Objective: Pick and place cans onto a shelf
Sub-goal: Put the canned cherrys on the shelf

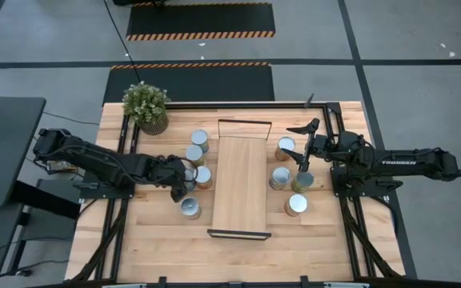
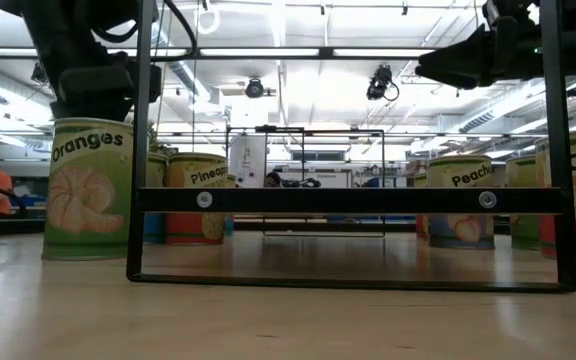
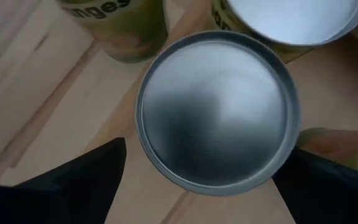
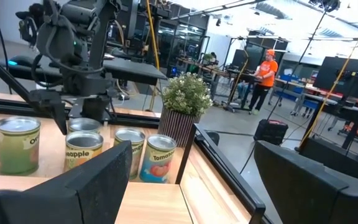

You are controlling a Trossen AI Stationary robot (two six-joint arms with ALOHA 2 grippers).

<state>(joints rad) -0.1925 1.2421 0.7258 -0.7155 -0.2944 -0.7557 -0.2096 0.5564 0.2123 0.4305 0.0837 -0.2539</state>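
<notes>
On the counter, the near Oranges can stands left of the bare shelf. Farther back, the left end effector hangs wide open over a can, fingers straddling its lid, nothing gripped. The right end effector, part-open and empty, hovers well above the right-hand cans

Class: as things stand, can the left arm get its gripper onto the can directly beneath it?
Probably yes: the left gripper hangs open straight over that can, fingers either side, nothing covering the top, though neighbouring cans crowd close.
</notes>
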